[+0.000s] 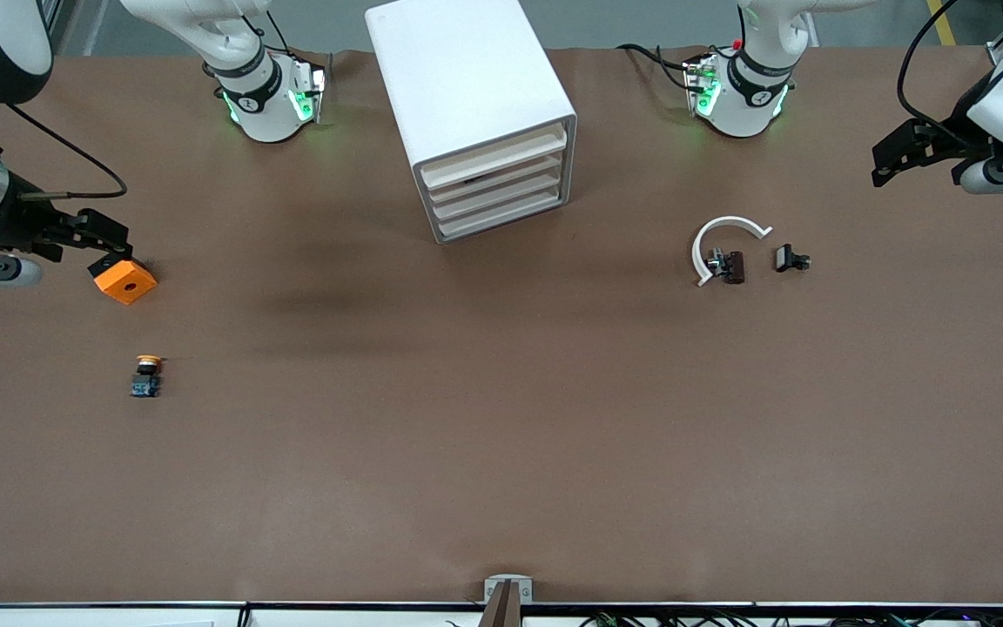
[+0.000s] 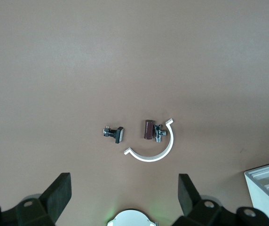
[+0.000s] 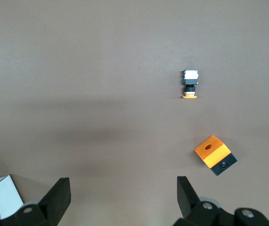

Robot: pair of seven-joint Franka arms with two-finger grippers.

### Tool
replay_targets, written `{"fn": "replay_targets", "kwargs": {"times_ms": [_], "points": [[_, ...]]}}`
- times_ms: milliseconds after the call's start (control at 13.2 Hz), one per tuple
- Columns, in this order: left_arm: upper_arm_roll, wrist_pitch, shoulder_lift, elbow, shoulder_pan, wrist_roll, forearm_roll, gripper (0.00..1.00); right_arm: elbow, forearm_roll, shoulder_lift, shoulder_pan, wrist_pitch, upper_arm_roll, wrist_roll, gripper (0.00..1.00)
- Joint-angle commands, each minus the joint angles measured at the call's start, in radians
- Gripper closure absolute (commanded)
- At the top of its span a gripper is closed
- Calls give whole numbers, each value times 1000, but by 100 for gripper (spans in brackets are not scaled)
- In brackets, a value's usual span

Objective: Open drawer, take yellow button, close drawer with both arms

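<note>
The white cabinet [image 1: 467, 78] stands between the two arm bases. Its top drawer [image 1: 494, 160] is shut, level with the three drawers below it. The button [image 1: 146, 376], with an orange-yellow cap, lies on its side on the table toward the right arm's end; it also shows in the right wrist view [image 3: 189, 84]. My right gripper [image 1: 114, 248] is open and empty, in the air by the orange block [image 1: 125, 280]; its wrist view shows the jaws [image 3: 123, 188] wide apart. My left gripper [image 1: 883, 161] is open and empty over the left arm's end of the table, jaws [image 2: 124, 188] wide apart.
The orange square block [image 3: 213, 151] lies farther from the front camera than the button. A white curved strip [image 1: 723, 233], a black-brown part [image 1: 730, 266] and a small black part [image 1: 790, 259] lie toward the left arm's end; these show in the left wrist view [image 2: 152, 130].
</note>
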Motion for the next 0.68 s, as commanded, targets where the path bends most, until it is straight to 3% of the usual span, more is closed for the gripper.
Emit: {"fn": "replay_targets", "kwargs": {"times_ms": [0, 380, 608], "points": [[1, 9, -11, -4, 2, 3, -11, 0, -15, 10, -35, 12, -20, -1, 21, 0], [0, 9, -5, 2, -3, 6, -13, 0, -15, 9, -118, 10, -40, -7, 22, 0], [0, 7, 10, 19, -5, 14, -11, 0, 24, 5, -120, 9, -90, -9, 59, 0]]}}
